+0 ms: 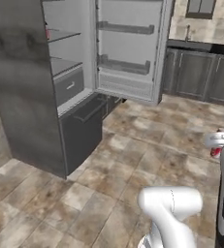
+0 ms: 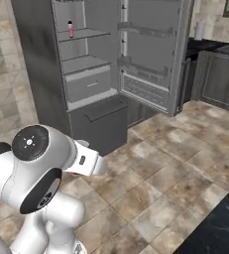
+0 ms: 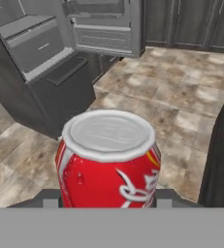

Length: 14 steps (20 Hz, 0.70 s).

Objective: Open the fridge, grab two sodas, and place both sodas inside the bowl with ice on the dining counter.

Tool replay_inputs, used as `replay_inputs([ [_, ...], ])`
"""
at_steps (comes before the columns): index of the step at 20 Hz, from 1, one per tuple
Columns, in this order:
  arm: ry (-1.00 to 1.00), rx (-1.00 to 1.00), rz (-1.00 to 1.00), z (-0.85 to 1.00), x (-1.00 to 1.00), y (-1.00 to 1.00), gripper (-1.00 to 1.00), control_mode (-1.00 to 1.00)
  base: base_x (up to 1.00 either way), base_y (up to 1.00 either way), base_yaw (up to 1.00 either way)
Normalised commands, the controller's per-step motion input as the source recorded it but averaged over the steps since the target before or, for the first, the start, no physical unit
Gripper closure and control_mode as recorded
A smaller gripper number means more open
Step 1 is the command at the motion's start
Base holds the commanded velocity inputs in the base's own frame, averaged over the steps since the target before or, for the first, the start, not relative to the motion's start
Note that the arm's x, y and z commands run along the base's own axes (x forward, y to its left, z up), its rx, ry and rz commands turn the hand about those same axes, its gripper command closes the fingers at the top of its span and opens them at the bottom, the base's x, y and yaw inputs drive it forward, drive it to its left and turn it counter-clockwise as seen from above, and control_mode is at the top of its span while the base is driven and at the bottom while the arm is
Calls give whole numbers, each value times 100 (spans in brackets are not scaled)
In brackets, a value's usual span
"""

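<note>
My gripper (image 3: 107, 199) is shut on a red soda can (image 3: 108, 160) with a silver top, held upright between the jaws. In the left base view the gripper (image 1: 219, 144) hangs at the right edge above the tiled floor, with a bit of the red can (image 1: 215, 152) showing under it. The fridge (image 2: 41, 59) stands with its door (image 2: 153, 54) swung wide open. A second soda (image 2: 70, 29), slim and pink, stands on an upper shelf inside. A corner of the dining counter (image 2: 217, 225), black marble, shows at the lower right. The bowl with ice is out of view.
The fridge's lower drawer (image 1: 82, 128) is shut. Dark grey base cabinets (image 1: 200, 75) run along the back right. Open tiled floor (image 1: 133, 160) lies between the fridge and my arm.
</note>
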Motion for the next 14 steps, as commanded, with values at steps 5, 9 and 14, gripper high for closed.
replay_inputs([
  [5,0,0,0,0,0,0,100,100,-39,-5,-49],
  [9,0,0,0,0,0,0,100,100,-2,-24,-45],
  [14,0,0,0,0,0,0,100,100,33,-59,-27],
])
